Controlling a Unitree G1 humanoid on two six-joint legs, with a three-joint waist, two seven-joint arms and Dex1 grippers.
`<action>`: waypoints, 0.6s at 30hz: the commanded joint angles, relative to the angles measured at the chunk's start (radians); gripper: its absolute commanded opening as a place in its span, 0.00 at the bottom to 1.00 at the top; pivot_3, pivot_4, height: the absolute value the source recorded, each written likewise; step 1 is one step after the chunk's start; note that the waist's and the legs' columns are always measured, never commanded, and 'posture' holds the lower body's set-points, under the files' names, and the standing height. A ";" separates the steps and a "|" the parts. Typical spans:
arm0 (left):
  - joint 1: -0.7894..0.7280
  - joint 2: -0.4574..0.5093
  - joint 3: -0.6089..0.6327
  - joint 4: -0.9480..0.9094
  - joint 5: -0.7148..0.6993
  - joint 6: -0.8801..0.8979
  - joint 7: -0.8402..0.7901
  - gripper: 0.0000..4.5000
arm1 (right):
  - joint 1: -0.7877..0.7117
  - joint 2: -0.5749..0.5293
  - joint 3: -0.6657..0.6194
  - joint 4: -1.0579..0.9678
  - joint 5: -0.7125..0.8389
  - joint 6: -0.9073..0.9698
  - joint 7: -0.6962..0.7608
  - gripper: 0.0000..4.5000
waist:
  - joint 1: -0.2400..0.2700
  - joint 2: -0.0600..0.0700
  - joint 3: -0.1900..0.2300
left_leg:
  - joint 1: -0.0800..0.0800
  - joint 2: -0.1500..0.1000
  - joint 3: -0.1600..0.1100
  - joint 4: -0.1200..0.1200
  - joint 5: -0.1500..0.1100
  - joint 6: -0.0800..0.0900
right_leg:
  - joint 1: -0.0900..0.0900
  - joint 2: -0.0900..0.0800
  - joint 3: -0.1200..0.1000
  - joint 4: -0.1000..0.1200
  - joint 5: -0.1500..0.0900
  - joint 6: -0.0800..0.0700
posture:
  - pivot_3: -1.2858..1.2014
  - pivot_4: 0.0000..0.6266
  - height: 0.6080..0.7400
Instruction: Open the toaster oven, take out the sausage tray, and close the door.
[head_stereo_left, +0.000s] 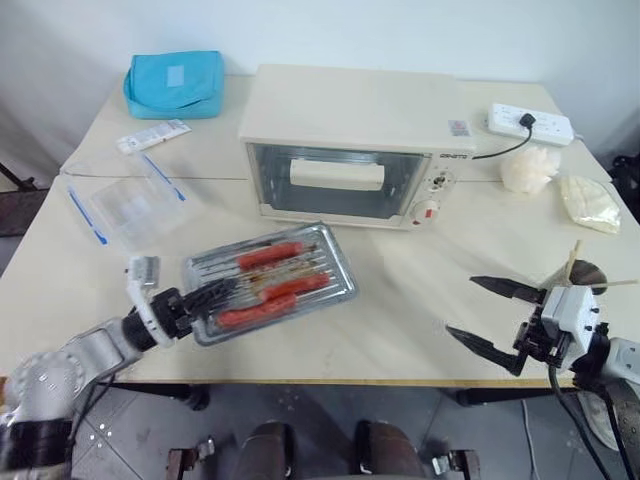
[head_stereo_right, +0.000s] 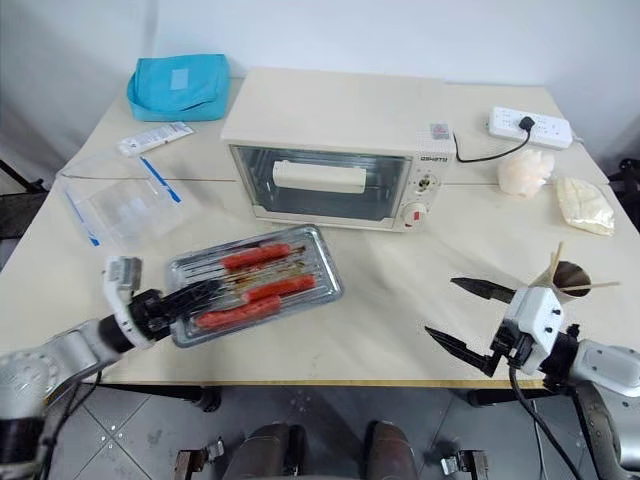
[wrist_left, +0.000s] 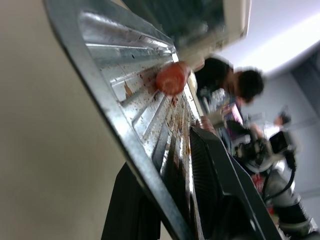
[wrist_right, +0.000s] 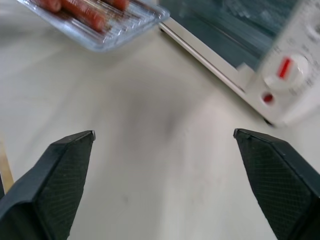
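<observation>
already out, held above the worktop (head_stereo_left: 400, 330) before the shut toaster oven (head_stereo_left: 355, 145), the sausage tray (head_stereo_left: 270, 280) looks thin, stiff, greasy-slick, best pinched at its rim, where the left gripper (head_stereo_left: 205, 298) clamps it; the right gripper (head_stereo_left: 492, 315) gapes empty.

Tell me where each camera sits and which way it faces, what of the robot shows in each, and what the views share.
Left and right eye views: on the head, looking forward and down over the table at the toaster oven with its door shut; both arms show.
Left wrist view: on the left wrist, looking along the left gripper, shut on the sausage tray rim.
Right wrist view: on the right wrist, between the open right gripper fingers, facing the oven's front.
Shared: tray and oven appear in all.
</observation>
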 joint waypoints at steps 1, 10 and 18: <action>-0.146 -0.032 -0.130 0.100 0.150 -0.001 -0.148 0.12 | 0.071 0.005 -0.080 -0.102 0.041 0.019 -0.030 0.99 | 0.006 0.000 0.000 | 0.000 0.000 0.000 0.000 0.000 0.000 | 0.000 0.000 0.000 0.003 0.000 0.000 | 0.52 0.24 1.00; -0.388 -0.165 -0.295 0.330 0.426 -0.031 -0.315 0.12 | 0.210 0.024 -0.143 -0.214 0.062 0.039 -0.061 0.99 | 0.007 0.000 0.000 | -0.001 -0.002 0.000 0.001 0.000 0.001 | 0.000 0.000 -0.001 0.001 0.000 0.001 | 0.52 0.24 1.00; -0.458 -0.277 -0.307 0.366 0.525 -0.009 -0.330 0.29 | 0.267 0.029 -0.142 -0.267 0.077 0.071 -0.080 1.00 | 0.008 0.000 0.000 | -0.001 -0.002 0.000 0.002 0.001 0.001 | 0.000 -0.001 -0.001 0.003 0.000 0.001 | 0.52 0.24 1.00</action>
